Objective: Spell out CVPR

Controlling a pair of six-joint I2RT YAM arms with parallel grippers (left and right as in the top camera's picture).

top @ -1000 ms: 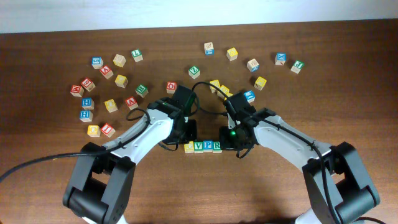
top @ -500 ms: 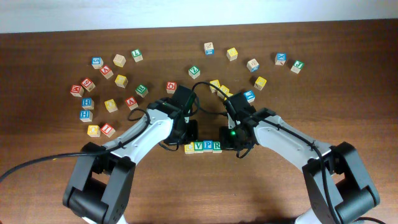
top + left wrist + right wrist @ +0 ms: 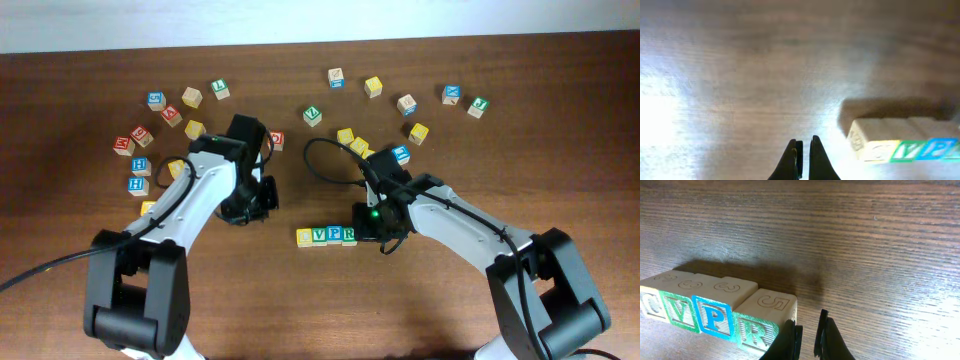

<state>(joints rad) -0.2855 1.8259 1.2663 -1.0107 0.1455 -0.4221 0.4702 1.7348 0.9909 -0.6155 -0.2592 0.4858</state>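
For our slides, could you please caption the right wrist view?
Blocks spell CVPR in a row on the table, right pincer beside the R block.

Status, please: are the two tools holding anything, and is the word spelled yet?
Left tool nearly shut, empty, clear of the row. Right tool nearly shut, empty, beside the R. Row reads CVPR, blocks touching. Spare blocks behind, none in the way.

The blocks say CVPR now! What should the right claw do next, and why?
Probably lift the right claw straight up and away. The row reads C, V, P, R with the blocks touching, so the word looks done. The claw is empty and sits right beside the R block, so sliding sideways might bump it. The left claw is clear of the row.
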